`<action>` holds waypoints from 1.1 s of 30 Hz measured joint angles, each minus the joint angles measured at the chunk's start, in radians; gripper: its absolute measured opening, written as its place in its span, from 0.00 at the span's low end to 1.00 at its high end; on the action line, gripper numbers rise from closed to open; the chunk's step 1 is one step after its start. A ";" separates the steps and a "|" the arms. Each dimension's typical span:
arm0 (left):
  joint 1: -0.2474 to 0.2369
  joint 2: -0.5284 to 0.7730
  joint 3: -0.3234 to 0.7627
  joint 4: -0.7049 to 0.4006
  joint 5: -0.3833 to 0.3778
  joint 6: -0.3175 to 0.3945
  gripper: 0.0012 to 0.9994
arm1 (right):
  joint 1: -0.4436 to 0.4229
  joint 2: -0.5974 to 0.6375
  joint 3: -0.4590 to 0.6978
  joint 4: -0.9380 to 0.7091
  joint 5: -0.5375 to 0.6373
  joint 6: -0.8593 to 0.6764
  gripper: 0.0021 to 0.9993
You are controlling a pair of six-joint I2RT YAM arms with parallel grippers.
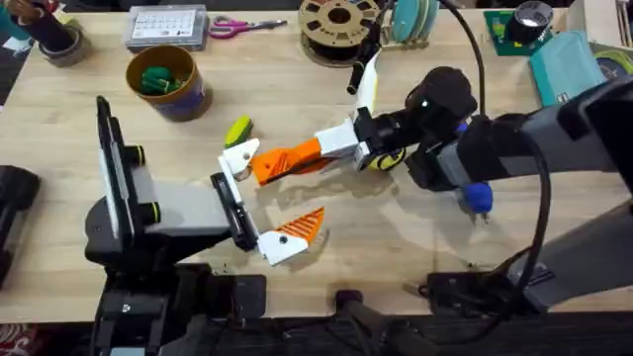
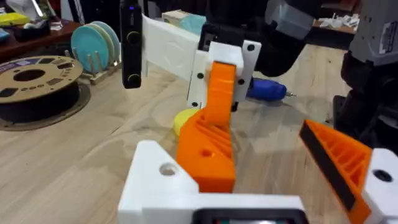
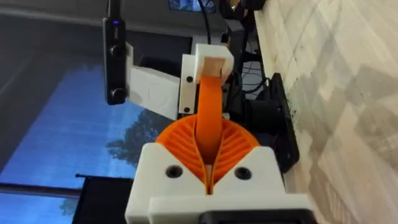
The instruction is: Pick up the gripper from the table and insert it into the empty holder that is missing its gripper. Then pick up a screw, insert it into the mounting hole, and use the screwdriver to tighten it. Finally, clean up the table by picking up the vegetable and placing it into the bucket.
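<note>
Step in hand: seating the small orange ribbed triangular plastic finger tip (image 1: 287,161) into the bare white plastic jaw block (image 1: 238,158) on the left arm's end; judged mid-insertion, not yet home.
Right gripper (image 1: 341,148): clamped on the orange finger tip, orange ribbed pads pressed together on its rear end, reaching across toward the white jaw block.
Left gripper (image 1: 259,203): jaws apart; one jaw is the bare white jaw block, the other already wears its own orange ribbed pad (image 1: 302,225), well apart from the block.
Contact: orange finger tip touching the white jaw block in the left wrist view, slightly tilted against it; depth of seating hard to judge.
Doing it well: line the tip's flat base square with the white jaw block before pushing; press along the block's length, not sideways; hold the left arm still; release only once the mounting hole (image 2: 166,168) lines up.
Risk: a skewed push likely to jam the tip or twist it in the clamp.
Chunky blue screwdriver (image 1: 477,197): beyond the right arm from the white jaw block, on the light wooden table (image 1: 79,119).
Small yellow-green toy vegetable (image 1: 237,130): just beside the white jaw block.
Round tan-rimmed, blue-walled bucket (image 1: 168,84): past the vegetable from the white jaw block, dark green pieces inside.
</note>
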State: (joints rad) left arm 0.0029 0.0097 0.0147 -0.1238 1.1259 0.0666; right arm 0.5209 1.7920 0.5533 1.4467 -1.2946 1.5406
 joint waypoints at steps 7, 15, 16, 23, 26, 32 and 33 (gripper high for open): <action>0.000 0.000 0.000 0.000 -0.003 0.000 0.99 | 0.006 0.000 0.000 0.000 0.010 0.000 0.01; 0.000 0.000 0.000 0.000 -0.001 0.000 0.99 | 0.018 0.000 0.000 -0.013 0.046 0.000 0.01; 0.000 0.000 0.000 0.000 0.000 0.000 0.99 | 0.018 0.000 0.000 -0.014 0.047 0.000 0.01; 0.000 0.000 0.000 0.000 0.000 0.000 0.99 | 0.018 0.000 0.000 -0.016 0.049 0.000 0.01; 0.000 0.000 0.000 0.000 0.000 -0.001 0.99 | 0.018 0.005 0.000 -0.015 0.048 0.000 0.01; 0.000 0.000 0.000 0.000 0.000 -0.013 0.99 | 0.028 0.026 0.012 -0.009 0.049 0.000 0.01; 0.000 0.000 0.000 0.000 0.000 -0.015 0.99 | 0.032 0.031 0.019 -0.010 0.049 0.000 0.01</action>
State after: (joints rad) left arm 0.0029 0.0101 0.0147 -0.1242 1.1255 0.0516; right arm 0.5526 1.8234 0.5722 1.4372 -1.2458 1.5402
